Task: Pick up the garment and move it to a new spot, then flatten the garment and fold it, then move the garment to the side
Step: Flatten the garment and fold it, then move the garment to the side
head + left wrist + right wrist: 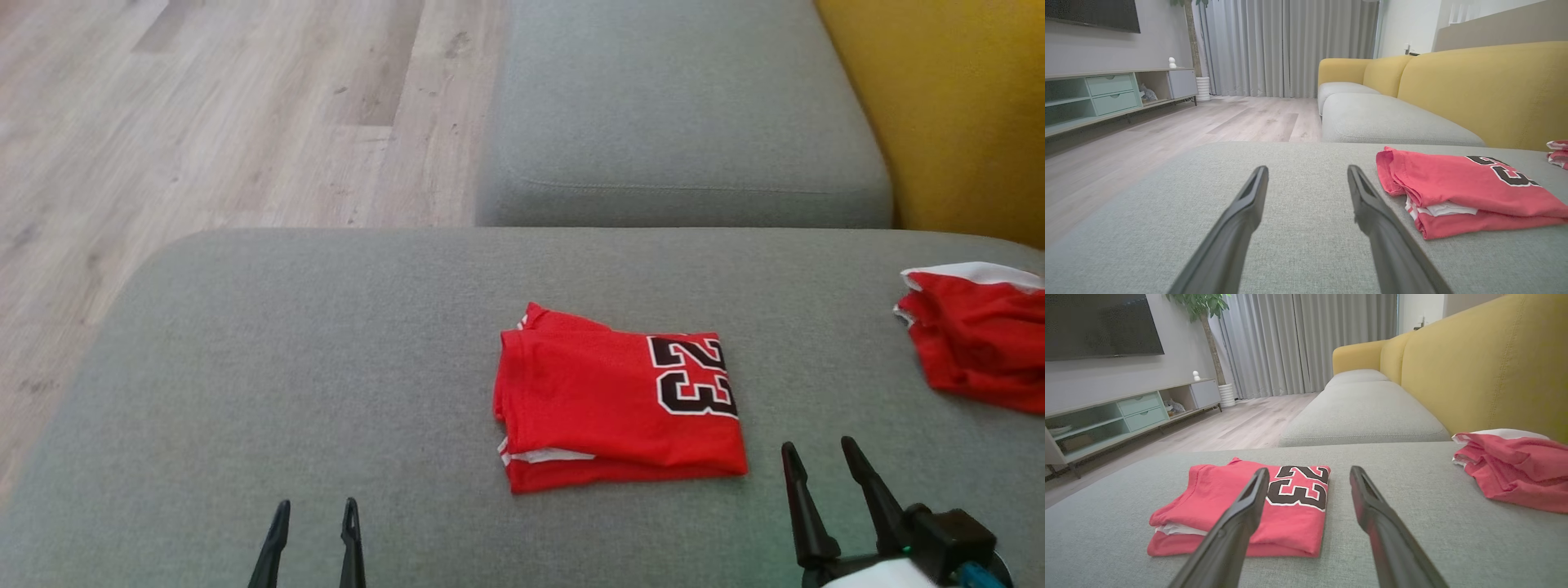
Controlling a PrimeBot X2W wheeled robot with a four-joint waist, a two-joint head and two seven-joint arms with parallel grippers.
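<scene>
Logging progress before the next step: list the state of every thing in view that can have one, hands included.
Numbered jersey, folded into a flat rectangle, lying on the grey cushion, clear of both hands.
Second red garment, crumpled, not folded, far right on the cushion.
Left hand, open, empty.
Right hand, open, empty.
Cabinet drawers, shut.
Curtains, drawn.

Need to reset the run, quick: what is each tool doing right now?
Left tool: open, holding nothing.
Right tool: open, holding nothing.
</scene>
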